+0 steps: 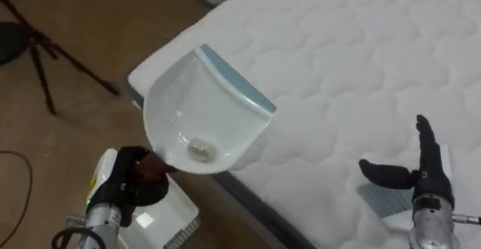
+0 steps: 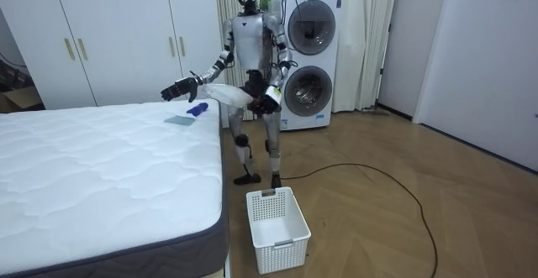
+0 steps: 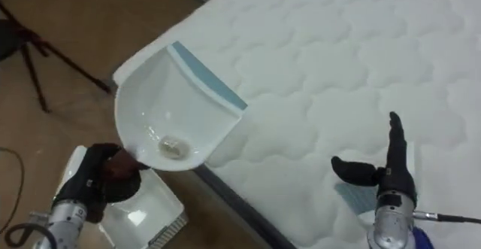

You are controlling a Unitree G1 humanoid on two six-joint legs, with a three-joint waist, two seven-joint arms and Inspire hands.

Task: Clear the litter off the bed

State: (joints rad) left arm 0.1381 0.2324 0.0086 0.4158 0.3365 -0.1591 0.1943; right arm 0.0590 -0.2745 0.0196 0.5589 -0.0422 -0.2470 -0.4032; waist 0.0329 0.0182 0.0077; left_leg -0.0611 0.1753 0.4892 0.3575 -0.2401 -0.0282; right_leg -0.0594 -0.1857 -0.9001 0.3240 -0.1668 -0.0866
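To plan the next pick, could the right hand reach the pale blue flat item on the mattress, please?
Probably yes: the right hand hovers open right by the pale blue item on the mattress, nothing between them. The left hand holds the dustpan.

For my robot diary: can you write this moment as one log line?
left robot hand: holds white dustpan, small scrap inside | right robot hand: open over mattress | basket: on floor

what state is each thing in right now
dustpan: held up beside the bed's edge
scrap: lying inside the dustpan
left robot hand: shut on the dustpan
right robot hand: open, above the mattress
mattress: uncovered
basket: upright on the floor
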